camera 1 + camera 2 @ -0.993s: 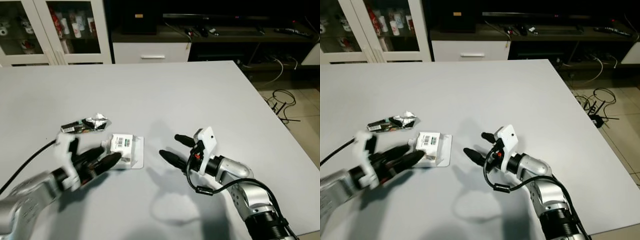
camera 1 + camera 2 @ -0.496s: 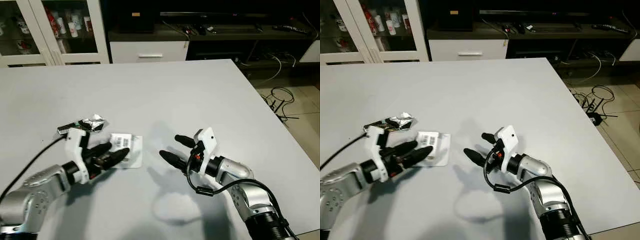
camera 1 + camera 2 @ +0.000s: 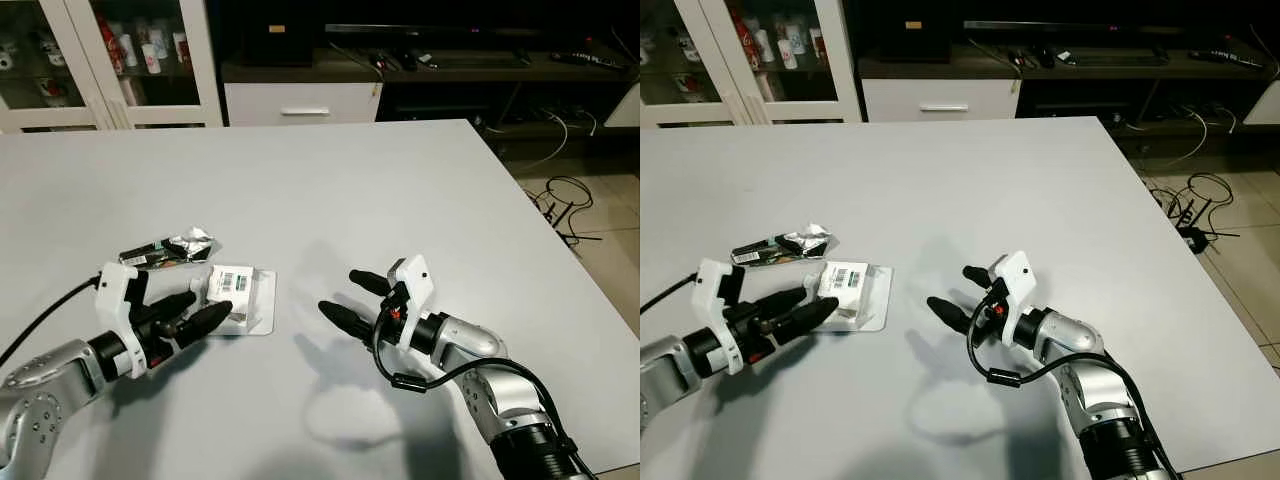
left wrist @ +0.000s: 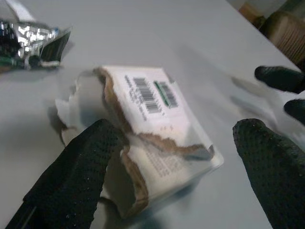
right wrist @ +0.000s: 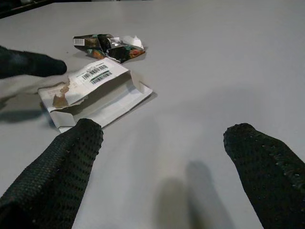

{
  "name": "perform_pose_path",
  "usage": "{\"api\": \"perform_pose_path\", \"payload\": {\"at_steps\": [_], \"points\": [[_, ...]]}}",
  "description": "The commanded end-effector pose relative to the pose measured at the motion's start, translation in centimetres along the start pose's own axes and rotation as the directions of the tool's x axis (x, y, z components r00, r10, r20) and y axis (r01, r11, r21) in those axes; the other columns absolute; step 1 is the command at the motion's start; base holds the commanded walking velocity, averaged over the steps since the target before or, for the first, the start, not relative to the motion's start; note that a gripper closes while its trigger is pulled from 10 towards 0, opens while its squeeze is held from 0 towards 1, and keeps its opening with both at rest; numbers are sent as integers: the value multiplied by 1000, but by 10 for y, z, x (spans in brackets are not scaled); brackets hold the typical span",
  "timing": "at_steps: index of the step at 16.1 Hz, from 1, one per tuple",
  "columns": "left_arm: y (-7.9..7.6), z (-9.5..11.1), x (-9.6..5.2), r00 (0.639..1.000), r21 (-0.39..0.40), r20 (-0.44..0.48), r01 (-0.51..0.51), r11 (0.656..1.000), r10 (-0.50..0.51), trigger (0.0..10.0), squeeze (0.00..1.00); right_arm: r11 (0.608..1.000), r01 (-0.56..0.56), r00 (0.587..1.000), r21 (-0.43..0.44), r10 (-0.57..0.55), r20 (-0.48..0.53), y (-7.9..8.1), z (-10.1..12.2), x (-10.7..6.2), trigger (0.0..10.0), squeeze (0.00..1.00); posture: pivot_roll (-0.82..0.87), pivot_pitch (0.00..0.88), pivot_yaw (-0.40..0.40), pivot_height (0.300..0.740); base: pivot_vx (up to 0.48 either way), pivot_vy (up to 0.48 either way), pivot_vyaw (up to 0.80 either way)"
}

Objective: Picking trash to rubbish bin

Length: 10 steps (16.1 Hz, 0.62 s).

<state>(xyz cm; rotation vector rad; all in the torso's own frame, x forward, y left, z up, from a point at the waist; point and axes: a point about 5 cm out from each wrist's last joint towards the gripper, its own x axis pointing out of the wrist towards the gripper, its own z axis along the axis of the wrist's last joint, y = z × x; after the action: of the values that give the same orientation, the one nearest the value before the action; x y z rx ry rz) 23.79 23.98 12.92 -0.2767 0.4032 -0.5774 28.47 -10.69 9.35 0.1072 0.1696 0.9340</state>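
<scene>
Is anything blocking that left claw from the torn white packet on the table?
Nothing visible does. The left gripper is open with its fingertips right at the packet; the foil wrapper lies behind, off to the side.

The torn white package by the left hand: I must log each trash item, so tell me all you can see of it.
The torn white cardboard-and-plastic package lies flat on the grey table. Its top bears a barcode label with a green mark; the ripped edge shows brown card, and a clear plastic backing spreads beneath. The open left hand straddles its near end; whether its fingers touch is unclear. The crumpled silver foil wrapper lies just beyond it.
</scene>
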Motion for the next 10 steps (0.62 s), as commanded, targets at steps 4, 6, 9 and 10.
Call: {"api": "perform_pose_path", "payload": {"at_steps": [4, 6, 9, 10], "points": [[1, -3, -3, 1000, -5, -27, -3, 1000, 3, 10000, 0, 1000, 3, 1000, 3, -3, 3, 0, 1, -2, 10000, 0, 29, 70, -48, 740, 0, 0, 0], [-1, -5, -1, 999, -8, -33, 3, 1000, -3, 10000, 0, 1000, 1, 1000, 2, -1, 3, 0, 1, -1, 10000, 0, 29, 71, -48, 740, 0, 0, 0], [1, -12, -8, 998, -5, -64, -18, 1000, 17, 10000, 0, 1000, -4, 1000, 5, 4, 1, 2, -1, -2, 10000, 0, 36, 67, -46, 740, 0, 0, 0], [1, -12, -9, 997, -2, -70, -19, 1000, 18, 10000, 0, 1000, -5, 1000, 6, 5, 0, 2, -1, -2, 10000, 0, 38, 65, -46, 740, 0, 0, 0]]}}
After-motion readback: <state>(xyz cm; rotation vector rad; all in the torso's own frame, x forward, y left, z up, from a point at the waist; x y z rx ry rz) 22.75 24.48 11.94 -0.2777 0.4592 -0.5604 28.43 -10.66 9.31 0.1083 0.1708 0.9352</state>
